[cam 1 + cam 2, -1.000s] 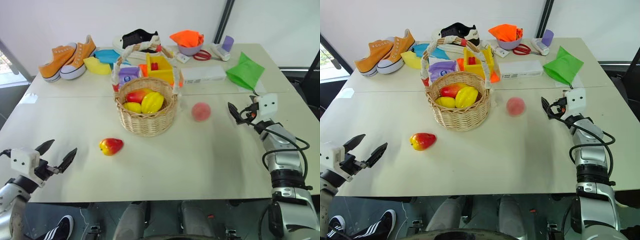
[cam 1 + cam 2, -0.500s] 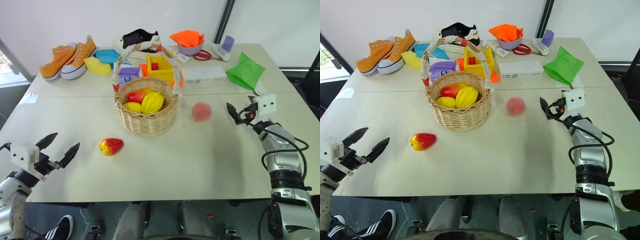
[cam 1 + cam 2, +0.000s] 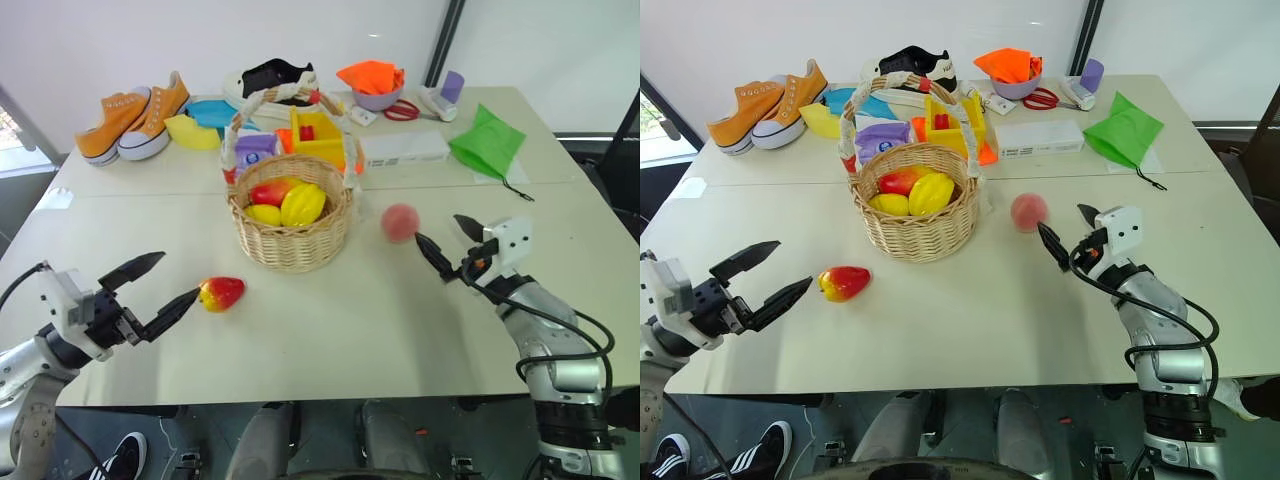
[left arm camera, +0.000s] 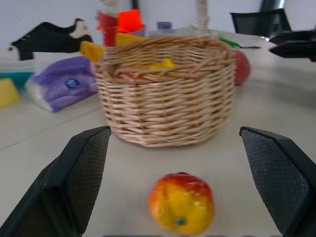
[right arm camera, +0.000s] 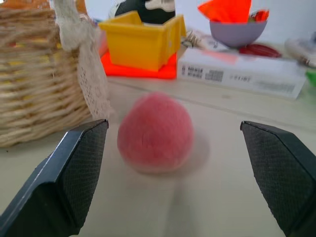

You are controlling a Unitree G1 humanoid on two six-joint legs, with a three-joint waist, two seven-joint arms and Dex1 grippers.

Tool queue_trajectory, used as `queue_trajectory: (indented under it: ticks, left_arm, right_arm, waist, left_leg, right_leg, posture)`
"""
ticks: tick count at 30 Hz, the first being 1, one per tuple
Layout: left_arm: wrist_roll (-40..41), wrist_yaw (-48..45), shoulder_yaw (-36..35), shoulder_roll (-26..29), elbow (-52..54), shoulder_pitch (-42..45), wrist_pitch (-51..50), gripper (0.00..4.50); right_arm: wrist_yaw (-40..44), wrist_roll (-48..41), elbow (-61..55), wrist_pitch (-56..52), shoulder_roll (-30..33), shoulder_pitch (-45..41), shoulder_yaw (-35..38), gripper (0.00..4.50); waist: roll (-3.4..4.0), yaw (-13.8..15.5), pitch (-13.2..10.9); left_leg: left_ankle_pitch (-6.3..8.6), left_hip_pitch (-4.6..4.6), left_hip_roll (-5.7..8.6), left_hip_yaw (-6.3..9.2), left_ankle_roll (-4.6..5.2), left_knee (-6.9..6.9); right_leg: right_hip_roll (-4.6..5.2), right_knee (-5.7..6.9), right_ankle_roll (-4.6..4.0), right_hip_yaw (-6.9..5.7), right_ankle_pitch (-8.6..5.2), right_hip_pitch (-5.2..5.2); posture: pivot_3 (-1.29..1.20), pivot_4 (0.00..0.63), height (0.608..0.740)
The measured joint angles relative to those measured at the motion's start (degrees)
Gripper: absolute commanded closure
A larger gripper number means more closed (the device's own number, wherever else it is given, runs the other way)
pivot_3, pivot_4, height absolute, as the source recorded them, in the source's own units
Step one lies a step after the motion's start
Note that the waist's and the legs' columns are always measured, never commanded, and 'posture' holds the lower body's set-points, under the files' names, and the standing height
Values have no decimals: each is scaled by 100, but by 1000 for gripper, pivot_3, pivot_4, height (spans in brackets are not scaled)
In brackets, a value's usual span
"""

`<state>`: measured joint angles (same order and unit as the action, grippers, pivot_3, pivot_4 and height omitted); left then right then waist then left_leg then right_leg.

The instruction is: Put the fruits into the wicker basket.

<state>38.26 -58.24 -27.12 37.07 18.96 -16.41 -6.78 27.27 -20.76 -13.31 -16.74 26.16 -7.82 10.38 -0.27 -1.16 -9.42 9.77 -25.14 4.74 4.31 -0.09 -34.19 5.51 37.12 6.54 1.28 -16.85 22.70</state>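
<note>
From the head cameras, the wicker basket (image 3: pixel 291 225) stands upright near the middle of the pale desk (image 3: pixel 330 320), its white-wrapped handle arching over it, and it already holds a red-and-yellow fruit (image 3: pixel 272 191), a ridged yellow fruit (image 3: pixel 303 204) and a smaller yellow piece (image 3: pixel 264 214). Two fruits lie loose on the desk: the red-and-yellow mango (image 3: pixel 221 293) in front of the basket toward the robot's left, and the pink peach (image 3: pixel 400 222) just to the basket's right. The left tool (image 3: pixel 150 290) is spread wide and holds nothing, its nearer fingertip close beside the mango. The right tool (image 3: pixel 450 245) is likewise wide open and empty, pointing at the peach from a short way off. Behind the basket sit a yellow box (image 3: pixel 320 138), a purple packet (image 3: pixel 256 150), orange sneakers (image 3: pixel 135 113), a lilac bowl (image 3: pixel 380 98) with an orange cloth, a white carton (image 3: pixel 407 147) and a green bag (image 3: pixel 488 143). In the left wrist view, the mango (image 4: pixel 181 202) lies between the two parted fingers (image 4: pixel 74 173), untouched, with the basket (image 4: pixel 165 96) just beyond it. In the right wrist view, the peach (image 5: pixel 155 132) sits on the desk between the open fingers (image 5: pixel 69 173), apart from both, with the basket (image 5: pixel 39 74) beside it and the yellow box (image 5: pixel 140 42) behind.
</note>
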Motion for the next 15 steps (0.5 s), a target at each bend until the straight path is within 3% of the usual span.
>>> queue_trajectory:
  ticks: [15]
  left_arm:
    - [-38, -425, 318, 50, 146, -223, 11, 0]
  right_arm:
    - [-590, 670, 222, -2396, 213, -1714, -947, 39]
  waist:
    - [0, 42, 0]
  left_leg:
    - [-4, -13, 1, -1, 7, 2]
  right_leg:
    - [2, -8, -2, -2, 0, 35]
  posture:
    - [0, 150, 740]
